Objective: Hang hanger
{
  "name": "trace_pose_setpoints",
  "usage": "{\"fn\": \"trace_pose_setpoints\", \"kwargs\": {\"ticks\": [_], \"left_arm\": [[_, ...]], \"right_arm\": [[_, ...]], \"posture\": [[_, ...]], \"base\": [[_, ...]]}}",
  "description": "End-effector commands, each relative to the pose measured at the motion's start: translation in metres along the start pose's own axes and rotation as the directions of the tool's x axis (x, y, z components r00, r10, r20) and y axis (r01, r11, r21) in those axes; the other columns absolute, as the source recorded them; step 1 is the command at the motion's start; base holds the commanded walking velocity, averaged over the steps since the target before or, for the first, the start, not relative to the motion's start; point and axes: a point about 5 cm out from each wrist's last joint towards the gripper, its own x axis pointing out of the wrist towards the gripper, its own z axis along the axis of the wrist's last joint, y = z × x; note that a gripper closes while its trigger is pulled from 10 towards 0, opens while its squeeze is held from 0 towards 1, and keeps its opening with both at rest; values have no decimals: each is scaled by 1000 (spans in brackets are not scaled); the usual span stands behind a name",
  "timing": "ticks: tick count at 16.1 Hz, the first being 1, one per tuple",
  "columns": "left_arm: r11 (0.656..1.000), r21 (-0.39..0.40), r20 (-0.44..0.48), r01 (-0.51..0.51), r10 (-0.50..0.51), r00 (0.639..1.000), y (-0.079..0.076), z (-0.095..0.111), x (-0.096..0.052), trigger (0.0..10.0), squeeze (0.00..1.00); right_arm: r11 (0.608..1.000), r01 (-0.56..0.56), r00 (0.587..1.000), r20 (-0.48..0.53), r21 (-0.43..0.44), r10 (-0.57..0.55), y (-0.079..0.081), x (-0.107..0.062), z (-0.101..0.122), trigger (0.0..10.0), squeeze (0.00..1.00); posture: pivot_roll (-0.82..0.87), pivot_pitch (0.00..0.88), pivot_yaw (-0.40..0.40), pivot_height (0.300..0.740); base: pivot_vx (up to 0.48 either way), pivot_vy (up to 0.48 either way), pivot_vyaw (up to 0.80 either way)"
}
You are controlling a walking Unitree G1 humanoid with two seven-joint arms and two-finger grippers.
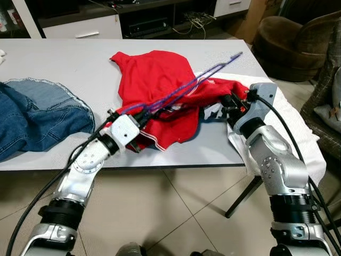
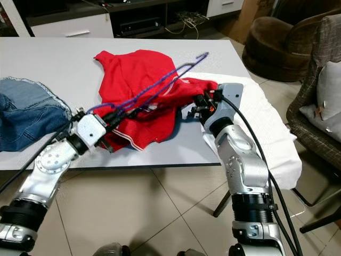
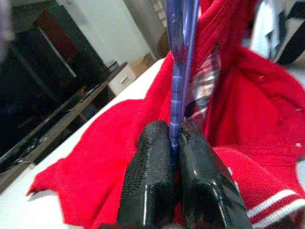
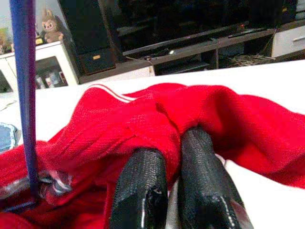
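A red shirt lies crumpled near the middle of the grey worktop, reaching toward the near edge. Across it runs a thin purple hanger, slanting from about 7 o'clock near the front edge up to about 1 o'clock, where its tip hangs past the cloth.

The left pincer is at the hanger's lower end, at the shirt's 7 o'clock corner, its two black fingers pressed together on the purple wire; the wire runs straight out from between them over the red cloth.

The right pincer is at the shirt's 3 o'clock side, by the worktop's right edge. Its fingers are nearly together with a fold of red cloth bunched at their tips; they seem to pinch it, though the wrist view does not make the grip certain. The purple wire stands at the side of that view, apart from the fingers.

At 9 o'clock on the worktop lies a heap of jeans, well apart from the shirt. A white cloth hangs over the worktop's right end, under the right arm.
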Motion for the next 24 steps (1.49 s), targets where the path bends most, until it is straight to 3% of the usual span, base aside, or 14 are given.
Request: {"fn": "trace_pose_setpoints", "kwargs": {"ticks": [1, 4, 5, 6, 7, 10, 16, 21, 24], "left_arm": [[1000, 21, -63, -5, 6, 998, 6, -7, -4, 10000, 0], [995, 83, -93, 61, -53, 994, 17, -6, -9, 10000, 0], [971, 141, -91, 191, -179, 980, 22, -1, -16, 10000, 0], [963, 156, -99, 221, -207, 973, 24, 0, -19, 10000, 0], [953, 181, -112, 241, -224, 968, 33, 0, -21, 10000, 0], [944, 202, -154, 262, -234, 960, 40, 2, -21, 10000, 0], [931, 256, -299, 260, -179, 937, 62, -7, -23, 10000, 0], [900, 341, -409, 269, -116, 905, 75, -7, -9, 10000, 0], [922, 359, -398, 141, 15, 917, 85, -4, 0, 10000, 0]], "right_arm": [[1000, 16, 999, 50, -9, -16, -5, 0, 17, 10000, 0], [999, 51, 996, 75, -18, -49, -16, 1, 30, 10000, 0], [996, 74, 993, 95, -38, -71, -24, 3, 42, 10000, 0], [996, 78, 992, 100, -44, -73, -25, 4, 45, 10000, 0], [996, 79, 991, 110, -52, -73, -26, 6, 51, 10000, 0], [996, 80, 990, 121, -44, -75, -24, 8, 54, 10000, 0], [990, 136, 977, 169, -44, -127, -33, 5, 62, 10000, 0], [997, 61, 969, 241, -43, -49, -19, 5, 77, 10000, 0], [995, 62, 973, 228, -79, -43, -17, 3, 76, 10000, 0]], "posture": [[80, 40, -9, 740], [82, 42, -12, 740], [79, 44, -18, 740], [79, 43, -20, 740], [79, 43, -20, 740], [79, 42, -23, 740], [80, 44, -24, 740], [72, 36, -21, 740], [65, 36, -15, 740]], "base": [[0, 0, 0], [0, 0, 0], [0, 0, 0], [0, 0, 0], [0, 0, 0], [0, 0, 0], [0, 0, 0], [0, 0, 0], [0, 0, 0]]}}
